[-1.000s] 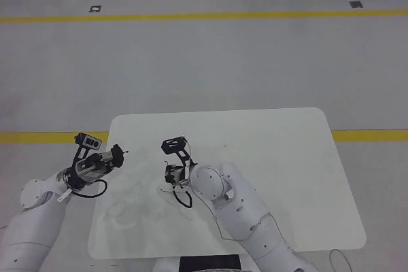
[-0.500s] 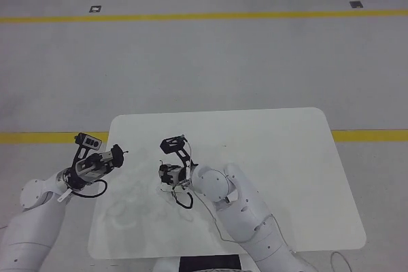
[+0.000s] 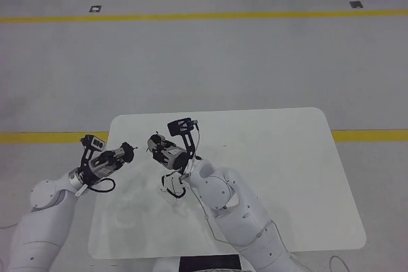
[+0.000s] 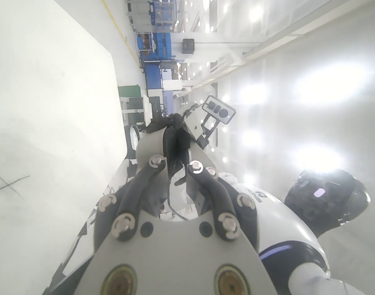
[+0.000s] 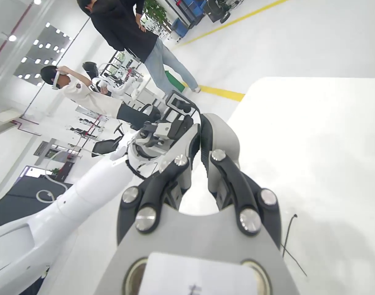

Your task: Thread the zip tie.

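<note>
The left claw (image 3: 127, 152) and right claw (image 3: 155, 144) hang tip to tip, just apart, above the table's (image 3: 279, 177) left part, each with its fingers pressed together; the zip tie (image 5: 289, 234) is held at the closed fingertips

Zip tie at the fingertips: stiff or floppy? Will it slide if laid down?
Probably springy, not limp: zip ties are usually firm plastic. Likely very light, being so thin, so a push may skid it across the smooth table.
</note>
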